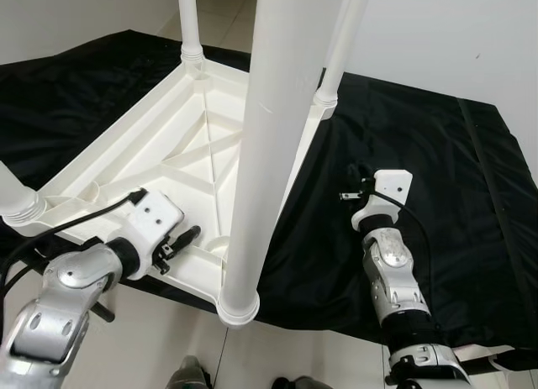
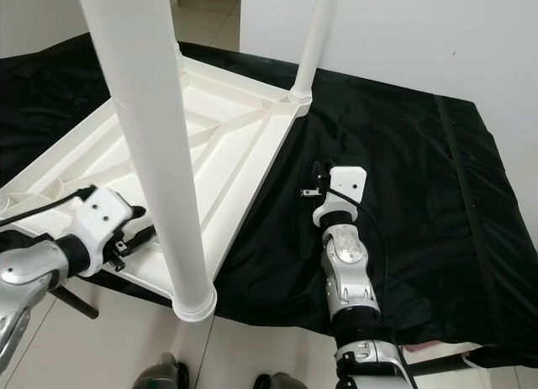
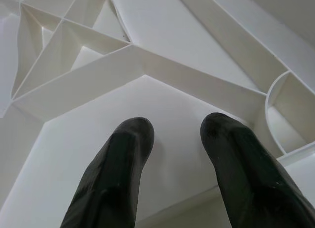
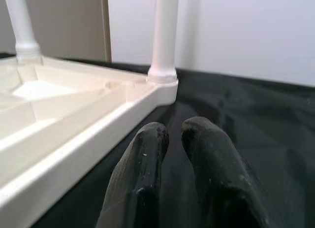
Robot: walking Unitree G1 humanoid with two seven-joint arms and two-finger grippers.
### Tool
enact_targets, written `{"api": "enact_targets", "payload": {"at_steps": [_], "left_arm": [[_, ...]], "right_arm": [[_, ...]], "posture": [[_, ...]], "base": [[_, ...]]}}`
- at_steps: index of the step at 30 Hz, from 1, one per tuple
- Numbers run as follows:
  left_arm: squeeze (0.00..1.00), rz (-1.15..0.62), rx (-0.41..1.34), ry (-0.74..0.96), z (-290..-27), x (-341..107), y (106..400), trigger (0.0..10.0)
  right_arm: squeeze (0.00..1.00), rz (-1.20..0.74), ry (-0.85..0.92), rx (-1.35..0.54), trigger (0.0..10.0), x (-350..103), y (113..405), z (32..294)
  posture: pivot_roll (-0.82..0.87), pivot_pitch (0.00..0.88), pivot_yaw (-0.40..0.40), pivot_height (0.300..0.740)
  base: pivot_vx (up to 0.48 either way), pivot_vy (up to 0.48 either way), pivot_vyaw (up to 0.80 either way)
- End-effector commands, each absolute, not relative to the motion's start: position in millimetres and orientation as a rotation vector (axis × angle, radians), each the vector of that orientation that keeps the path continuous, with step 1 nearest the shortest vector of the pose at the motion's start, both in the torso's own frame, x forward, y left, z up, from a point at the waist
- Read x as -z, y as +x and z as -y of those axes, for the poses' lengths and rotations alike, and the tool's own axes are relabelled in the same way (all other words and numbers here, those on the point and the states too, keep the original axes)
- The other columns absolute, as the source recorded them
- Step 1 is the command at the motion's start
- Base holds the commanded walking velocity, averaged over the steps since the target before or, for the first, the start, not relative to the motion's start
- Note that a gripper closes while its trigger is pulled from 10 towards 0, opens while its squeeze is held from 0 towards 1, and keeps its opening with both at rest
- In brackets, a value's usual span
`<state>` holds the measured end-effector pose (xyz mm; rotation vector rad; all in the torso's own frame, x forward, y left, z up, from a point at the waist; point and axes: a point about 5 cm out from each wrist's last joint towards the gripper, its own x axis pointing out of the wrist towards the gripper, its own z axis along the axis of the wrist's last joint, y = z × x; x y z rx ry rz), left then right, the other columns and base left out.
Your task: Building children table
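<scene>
Left eye view: upturned white plastic children's table [image 1: 168, 145] lies on black cloth [image 1: 454, 179]; left end effector [image 3: 177, 134] open over its underside, right end effector [image 4: 170, 134] closed beside its edge.

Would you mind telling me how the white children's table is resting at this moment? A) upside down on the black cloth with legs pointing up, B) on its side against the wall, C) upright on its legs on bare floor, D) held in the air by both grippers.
A: the table shows its ribbed underside on the black cloth, and the legs rise from its corners.
</scene>
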<state>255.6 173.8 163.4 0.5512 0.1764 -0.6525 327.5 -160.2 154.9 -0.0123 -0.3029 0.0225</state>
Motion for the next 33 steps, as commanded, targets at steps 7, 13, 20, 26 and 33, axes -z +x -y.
{"api": "enact_targets", "payload": {"at_steps": [7,13,20,26,33], "left_arm": [[0.0,-0.246,0.765,0.561,-155.1,-140.0,252.1,10.0],[0.0,-0.218,0.79,0.567,-143.5,-139.3,257.1,10.0],[0.0,-0.136,0.864,0.507,-98.2,-142.3,266.8,10.0],[0.0,-0.123,0.908,0.495,-83.1,-140.2,266.8,10.0],[0.0,-0.101,0.897,0.469,-64.2,-137.9,275.5,10.0]], "right_arm": [[0.0,0.285,-0.016,-0.005,10.0,-156.3,323.4,164.9],[0.0,0.289,-0.017,0.005,10.0,-159.7,323.3,167.6],[0.0,0.278,-0.012,0.023,10.0,-160.0,315.8,168.0],[0.0,0.272,-0.01,0.037,10.0,-161.1,311.6,170.5],[0.0,0.28,0.01,0.037,10.0,-163.8,309.1,171.9]], "posture": [[0.2,0.095,-0.056,0.74],[0.19,0.096,-0.052,0.74],[0.16,0.112,-0.03,0.74],[0.15,0.114,-0.022,0.74],[0.14,0.116,-0.024,0.74]], "base": [[0.0,0.0,0.0],[0.0,0.0,0.0],[0.0,0.0,0.0],[0.0,0.0,0.0],[0.0,0.0,0.0]]}}
